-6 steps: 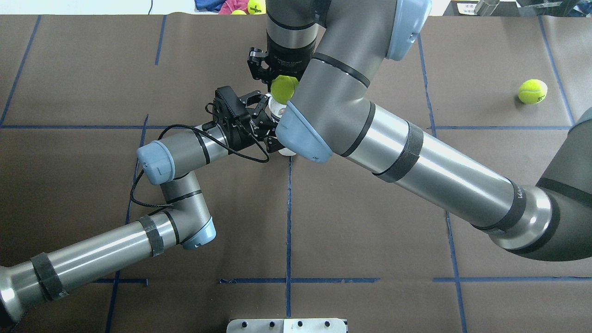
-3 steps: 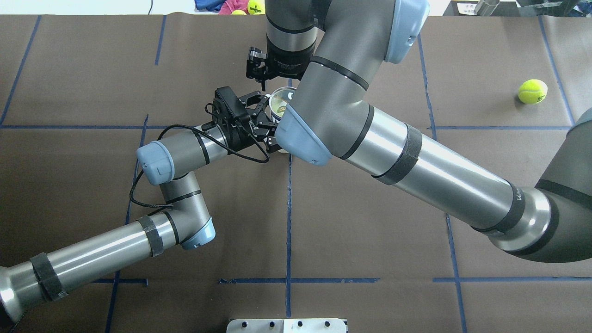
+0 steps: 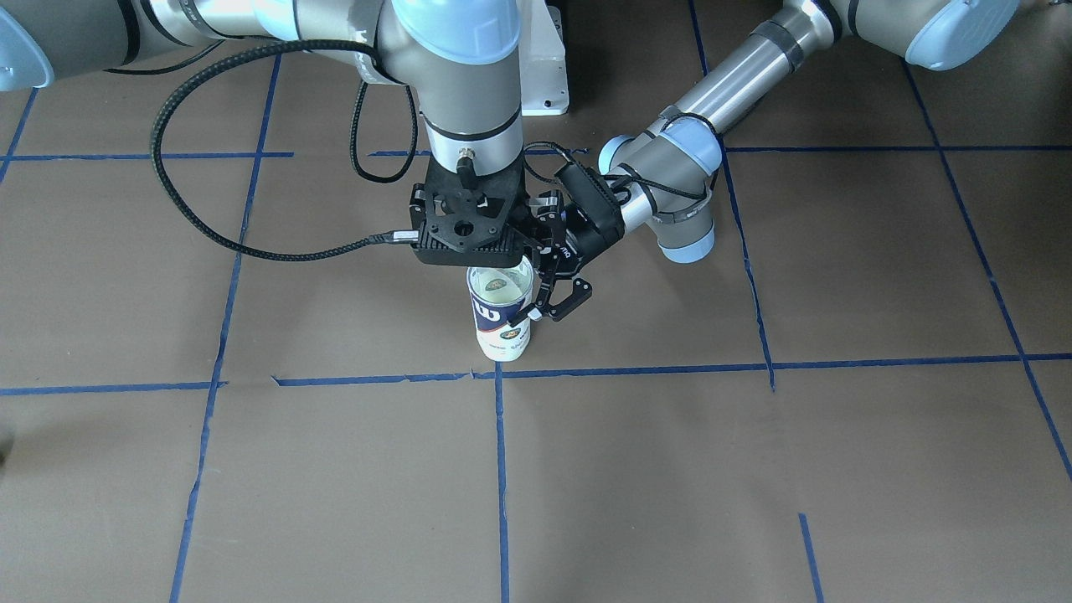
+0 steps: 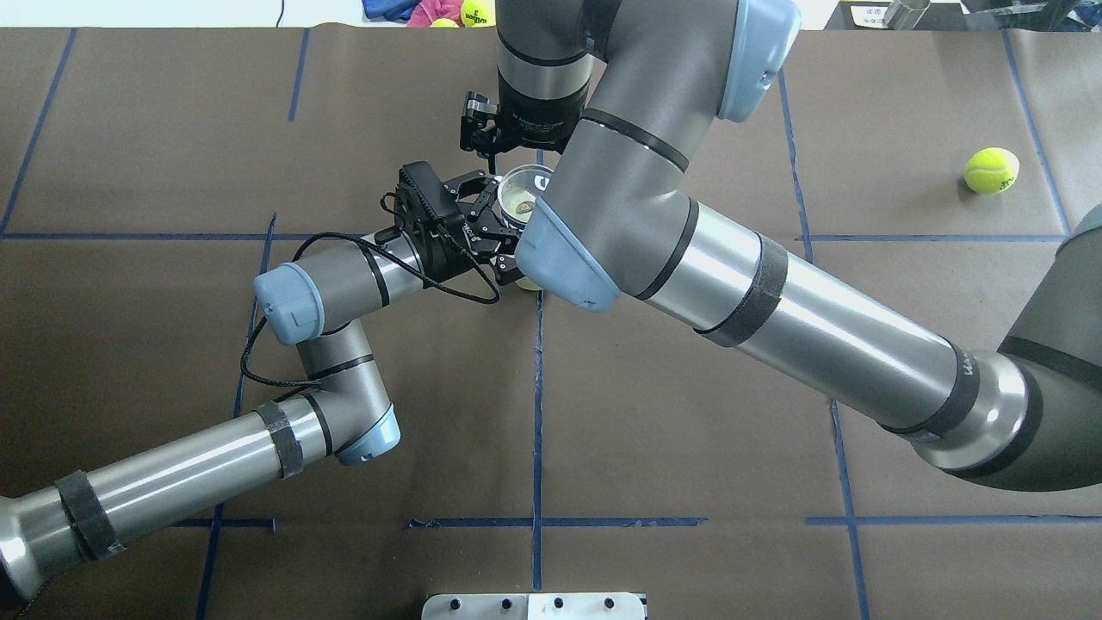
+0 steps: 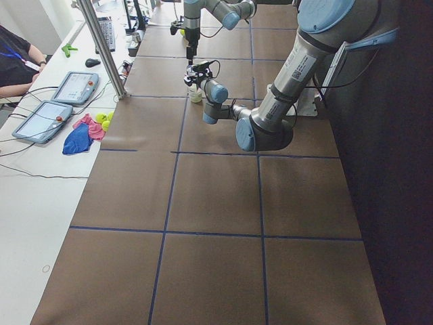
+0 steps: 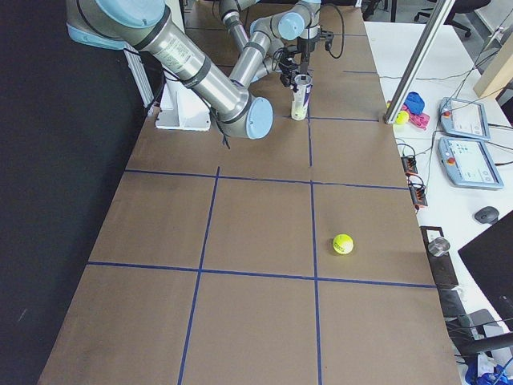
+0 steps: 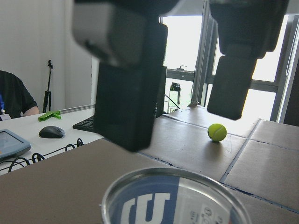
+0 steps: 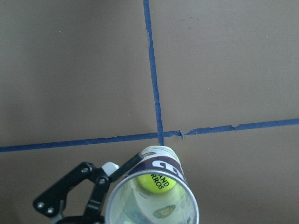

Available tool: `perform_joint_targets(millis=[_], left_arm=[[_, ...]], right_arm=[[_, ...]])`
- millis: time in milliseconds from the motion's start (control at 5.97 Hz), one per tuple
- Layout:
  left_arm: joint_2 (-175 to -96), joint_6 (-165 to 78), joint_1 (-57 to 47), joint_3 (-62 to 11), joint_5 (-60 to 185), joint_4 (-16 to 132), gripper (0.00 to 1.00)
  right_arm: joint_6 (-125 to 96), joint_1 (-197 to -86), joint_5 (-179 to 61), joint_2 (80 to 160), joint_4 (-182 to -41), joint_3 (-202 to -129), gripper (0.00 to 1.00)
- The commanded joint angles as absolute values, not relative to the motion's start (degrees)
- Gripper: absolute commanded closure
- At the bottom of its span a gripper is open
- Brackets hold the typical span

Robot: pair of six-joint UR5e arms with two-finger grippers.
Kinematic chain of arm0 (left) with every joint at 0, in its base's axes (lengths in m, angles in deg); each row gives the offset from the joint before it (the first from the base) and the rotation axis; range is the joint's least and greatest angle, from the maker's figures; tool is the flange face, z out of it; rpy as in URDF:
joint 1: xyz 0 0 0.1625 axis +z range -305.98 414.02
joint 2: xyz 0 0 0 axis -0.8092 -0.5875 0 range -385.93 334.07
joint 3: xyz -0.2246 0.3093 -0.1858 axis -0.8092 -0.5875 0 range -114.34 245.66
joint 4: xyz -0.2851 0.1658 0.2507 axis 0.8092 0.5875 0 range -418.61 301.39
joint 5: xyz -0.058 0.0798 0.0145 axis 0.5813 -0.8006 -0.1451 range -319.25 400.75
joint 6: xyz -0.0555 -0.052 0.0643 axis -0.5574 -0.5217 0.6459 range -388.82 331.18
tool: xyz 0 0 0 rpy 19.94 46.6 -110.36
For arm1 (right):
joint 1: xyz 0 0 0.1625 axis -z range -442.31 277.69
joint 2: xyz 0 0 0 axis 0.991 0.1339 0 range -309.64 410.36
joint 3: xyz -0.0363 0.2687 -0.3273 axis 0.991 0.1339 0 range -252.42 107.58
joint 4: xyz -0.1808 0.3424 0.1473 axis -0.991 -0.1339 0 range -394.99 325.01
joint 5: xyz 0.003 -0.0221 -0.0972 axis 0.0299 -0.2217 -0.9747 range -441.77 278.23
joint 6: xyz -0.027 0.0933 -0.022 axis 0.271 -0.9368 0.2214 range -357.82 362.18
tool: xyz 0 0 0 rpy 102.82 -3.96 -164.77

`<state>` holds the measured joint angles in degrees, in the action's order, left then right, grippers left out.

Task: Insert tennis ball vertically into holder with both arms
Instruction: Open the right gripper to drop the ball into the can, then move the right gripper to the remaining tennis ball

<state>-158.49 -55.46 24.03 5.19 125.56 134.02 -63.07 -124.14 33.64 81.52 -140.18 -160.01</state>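
The holder (image 3: pixel 501 322) stands upright on the table, a clear can with a navy and white label. The tennis ball (image 8: pixel 156 181) lies at its bottom, seen through the open mouth. My left gripper (image 3: pixel 548 297) reaches in level and is shut on the holder's side (image 8: pixel 161 164). My right gripper (image 7: pixel 180 121) hangs straight above the holder's rim (image 7: pixel 173 200), with its jaws apart and empty. In the overhead view the right wrist (image 4: pixel 538 103) partly hides its fingers.
A second tennis ball (image 4: pixel 992 170) lies loose at the far right of the table (image 6: pixel 343 244). More balls and coloured cloths (image 4: pixel 430 10) lie beyond the far edge. The right arm's elbow (image 4: pixel 564 250) overhangs the holder. Blue tape lines grid the brown table.
One second ago my right gripper held the ball at the holder's mouth. It has let go, the ball has dropped into the holder, and the right gripper has opened wider. The left gripper has stayed still.
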Motion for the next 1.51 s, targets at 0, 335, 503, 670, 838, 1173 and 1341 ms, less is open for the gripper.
perform_joint_targets(millis=[0,335,503,670,838,1173,1341], left_arm=[[-158.56,-55.54,23.96,5.1,125.56,134.04,0.14],[-158.47,-55.54,23.96,5.1,125.56,134.04,0.14],[-158.47,-55.46,23.96,5.1,125.56,134.04,0.14],[-158.47,-55.45,23.96,5.1,125.56,134.04,0.14],[-158.47,-55.45,23.96,5.1,125.56,134.04,0.14],[-158.47,-55.45,23.96,5.01,125.56,134.04,0.13],[-158.47,-55.45,23.96,5.01,125.56,134.04,0.13]], right_arm=[[-53.34,-128.68,35.72,87.15,-139.67,-162.24,0.01],[-36.84,-137.11,40.04,94.62,-138.79,-162.94,0.01],[-26.75,-142.46,42.05,100.14,-136.18,-162.6,0.01],[-15.78,-146.95,43.63,105.15,-133.37,-160.68,0.01],[-5.75,-150.65,43.82,108.6,-129.86,-156.84,0.01],[2.85,-155.15,47.33,113.8,-109.19,-142.37,0.01],[6.1,-155.43,47.34,116.86,-103.95,-139.25,0.01]])
